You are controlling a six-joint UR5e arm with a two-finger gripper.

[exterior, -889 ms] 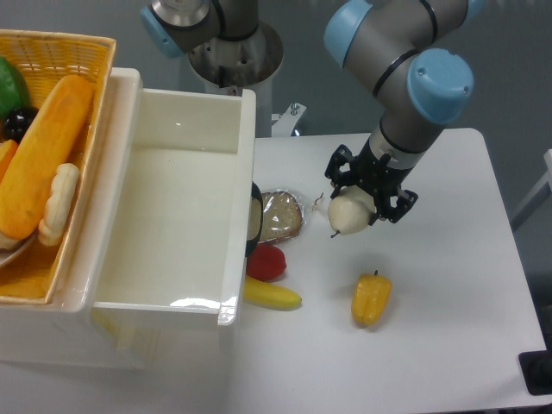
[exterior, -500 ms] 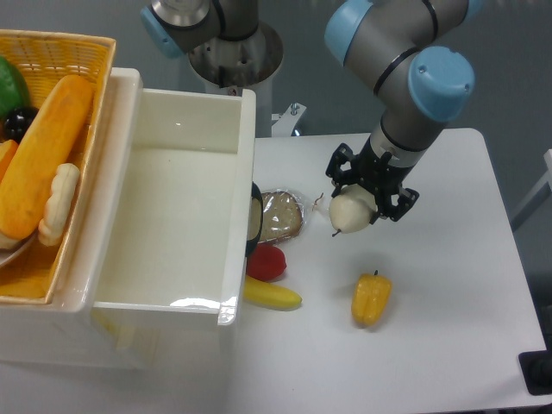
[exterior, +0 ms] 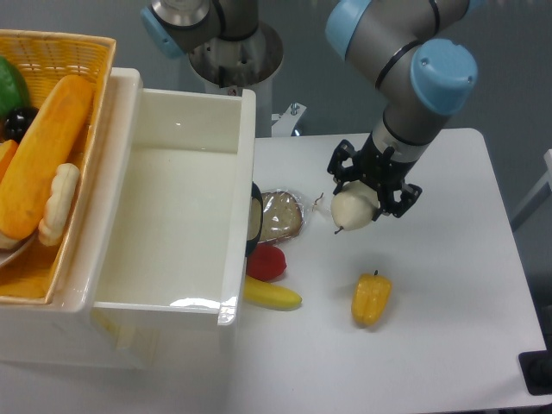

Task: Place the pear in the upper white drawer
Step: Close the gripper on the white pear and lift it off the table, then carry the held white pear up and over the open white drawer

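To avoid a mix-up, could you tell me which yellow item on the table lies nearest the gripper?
The yellow bell pepper, below the gripper; the banana lies farther left, by the drawer.

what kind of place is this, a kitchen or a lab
Most likely a robotics lab, not a kitchen: an arm's gripper holds a pear over a bare white table, with a white drawer and scattered toy-like fruit set out for testing.

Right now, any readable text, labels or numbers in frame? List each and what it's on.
None readable.
White drawer: no label or marking.
Pear in the pincer: plain.
Arm's blue caps: no lettering shows.
Wrapped bread slice: no print can be made out on the wrapper.
Dark drawer handle: too small to tell.
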